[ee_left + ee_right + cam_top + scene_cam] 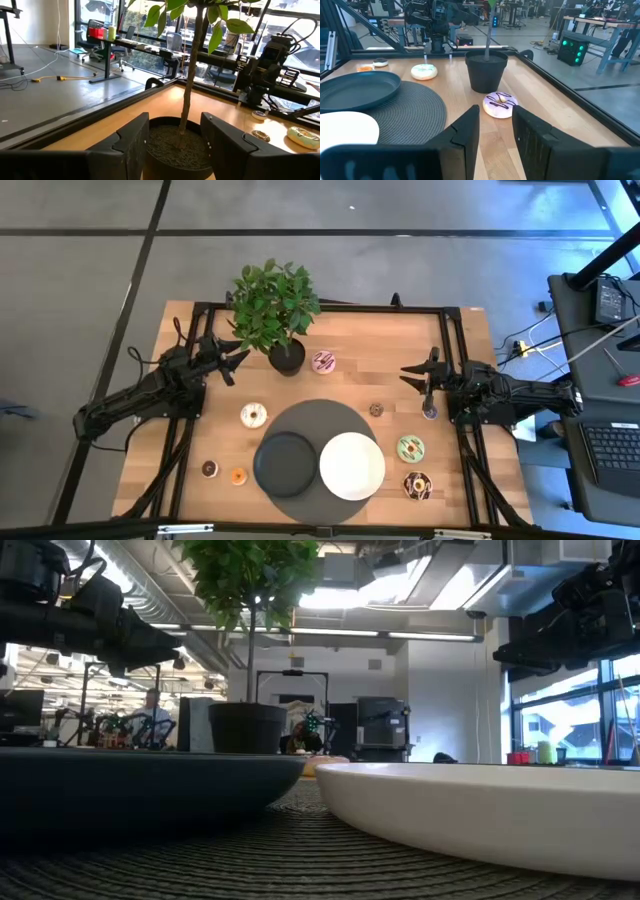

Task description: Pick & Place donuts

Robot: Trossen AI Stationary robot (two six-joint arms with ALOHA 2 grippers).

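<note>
Several toy donuts lie flat on the wooden table: a pink-iced one [323, 362] [500, 105] beside the plant pot, a white one [254, 415] [424, 71], a green one [410, 448], a chocolate-sprinkled one [417, 486], and tiny ones, brown [209, 469], orange [238, 476], brown [376, 409] and purple [430, 412]. My left gripper [235, 360] [172, 145] hovers open at the far left, pointing at the pot. My right gripper [412, 373] [496, 132] hovers open at the far right, pointing toward the pink donut, short of it.
A potted plant [287, 358] [175, 145] stands at the far middle, close in front of my left gripper. A black plate [286, 462] [360, 89] and a white plate [351, 466] sit on a round grey mat [318, 420] at the near middle.
</note>
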